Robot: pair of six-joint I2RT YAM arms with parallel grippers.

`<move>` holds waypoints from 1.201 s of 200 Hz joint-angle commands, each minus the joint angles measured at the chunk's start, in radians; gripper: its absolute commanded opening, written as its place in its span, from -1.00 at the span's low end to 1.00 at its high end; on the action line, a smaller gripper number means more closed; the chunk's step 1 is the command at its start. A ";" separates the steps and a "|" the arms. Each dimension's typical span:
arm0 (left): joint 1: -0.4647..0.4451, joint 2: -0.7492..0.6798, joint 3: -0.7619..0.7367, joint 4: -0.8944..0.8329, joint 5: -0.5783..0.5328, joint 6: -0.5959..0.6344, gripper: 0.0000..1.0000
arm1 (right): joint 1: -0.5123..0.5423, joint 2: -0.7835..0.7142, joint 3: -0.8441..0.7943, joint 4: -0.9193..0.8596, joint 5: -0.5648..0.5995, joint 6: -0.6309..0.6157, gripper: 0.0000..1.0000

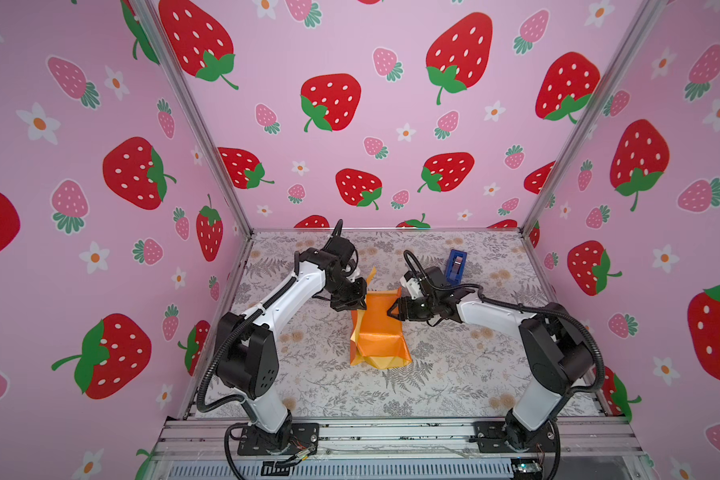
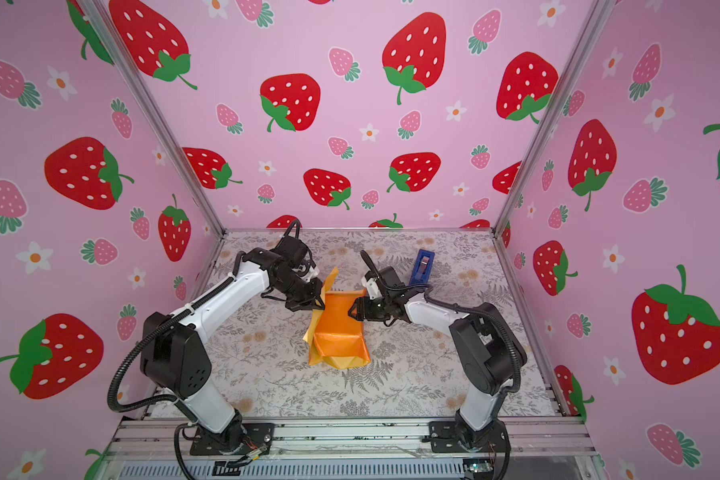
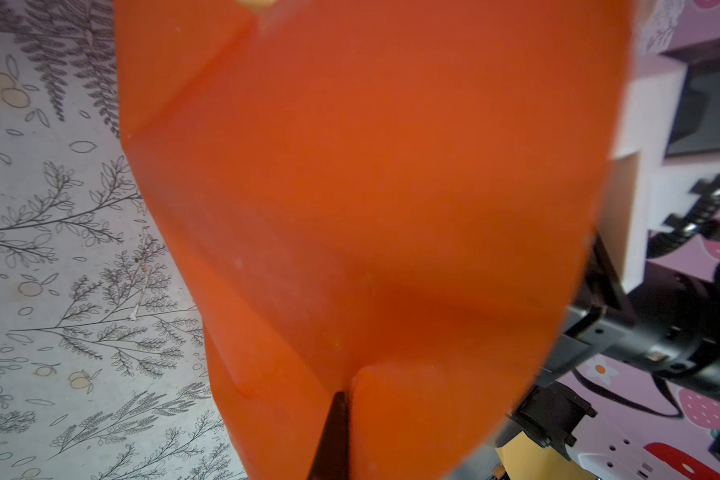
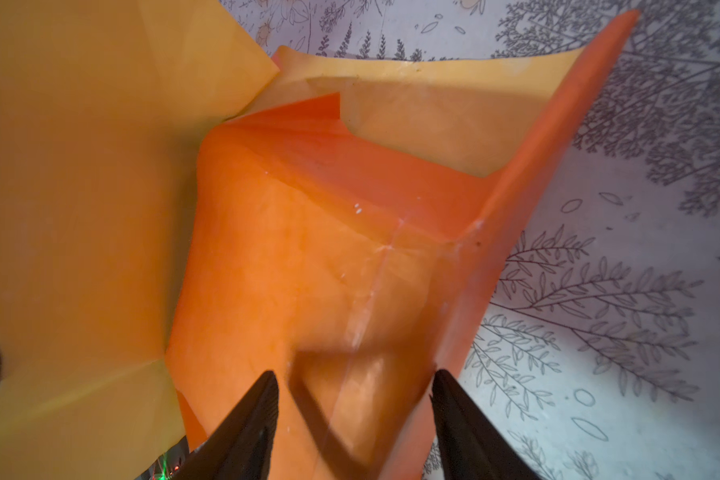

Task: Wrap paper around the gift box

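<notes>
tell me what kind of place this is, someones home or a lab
Most likely a robot test cell, not a home: a left arm and a right arm bolted to an aluminium rail, strawberry-print panels walling in a floral table holding orange paper and a blue tape dispenser.

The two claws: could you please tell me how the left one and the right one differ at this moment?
The left claw is shut, pinching the paper; the right claw stands open, its jaws apart over the paper. The left claw is at the paper's far left edge, the right claw at its far right edge. Both are black, and they point towards each other across the paper.
</notes>
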 commanded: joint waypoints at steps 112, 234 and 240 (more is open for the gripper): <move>0.005 -0.033 0.059 -0.047 0.028 0.000 -0.91 | 0.060 0.064 0.064 -0.132 0.157 -0.084 0.43; 0.053 -0.083 0.018 -0.034 0.044 -0.006 -0.91 | 0.069 0.048 0.072 -0.161 0.205 -0.103 0.51; 0.051 -0.081 0.015 -0.027 0.053 -0.011 -0.91 | 0.069 0.050 0.072 -0.162 0.204 -0.103 0.51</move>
